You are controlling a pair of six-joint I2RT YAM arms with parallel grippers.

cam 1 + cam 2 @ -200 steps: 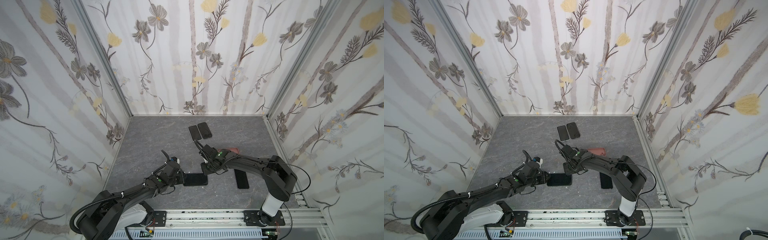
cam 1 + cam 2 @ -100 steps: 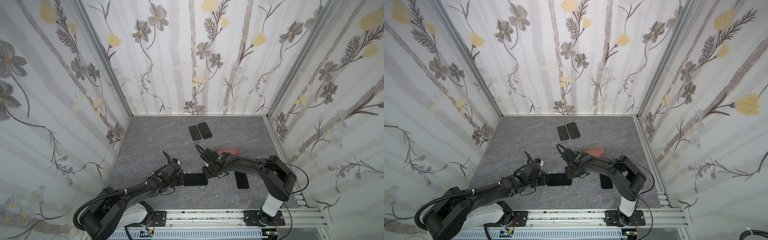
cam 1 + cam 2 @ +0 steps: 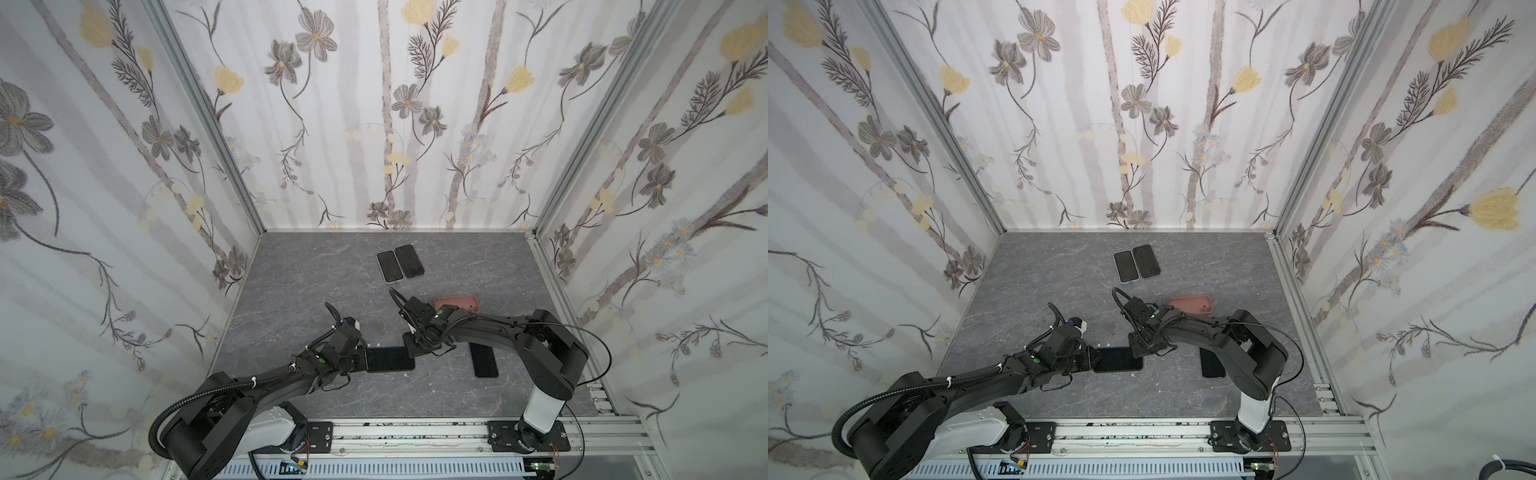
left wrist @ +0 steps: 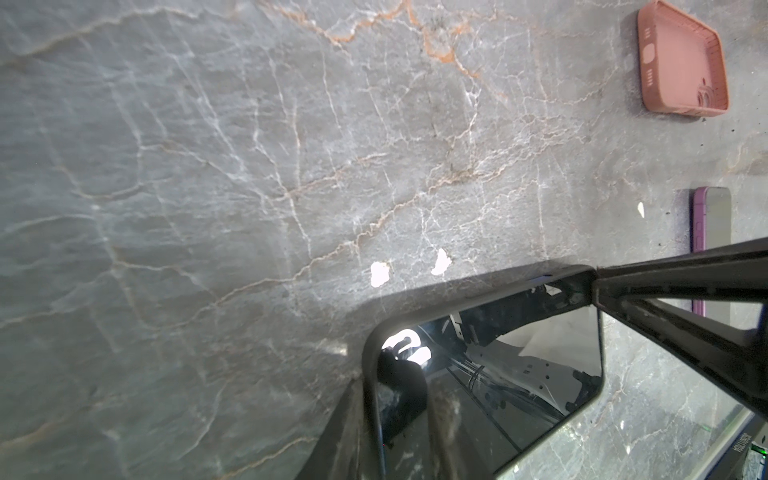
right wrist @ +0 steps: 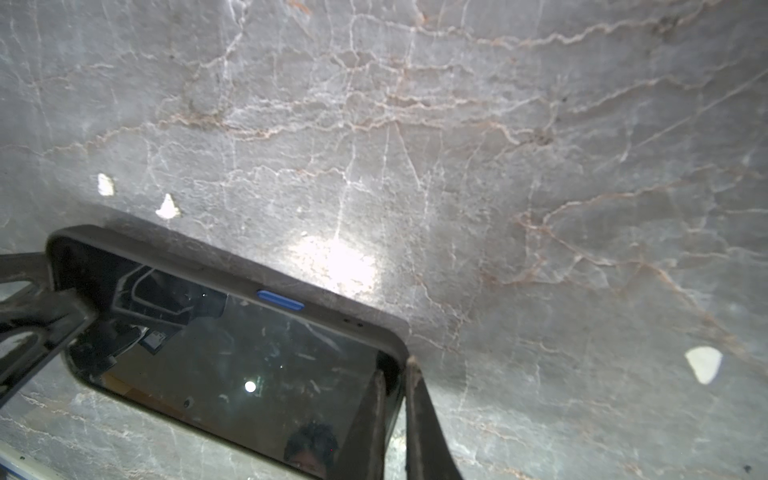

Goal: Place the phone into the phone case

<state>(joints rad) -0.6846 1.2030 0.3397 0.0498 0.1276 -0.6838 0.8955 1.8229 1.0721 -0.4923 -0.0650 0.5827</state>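
One phone (image 3: 390,359), lower centre, cased, flat on desk (image 3: 316,282) | left pincer (image 3: 365,359) at its left end: cannot tell if gripping | right pincer (image 3: 413,353): closed at case (image 5: 187,268) corner | risk: sideways push pops corner free, phone slides.

Right tool (image 5: 397,374) pinches a corner of the cased phone (image 5: 232,345)

Floral-papered walls (image 3: 395,104) around a grey veined marble floor (image 3: 316,270)
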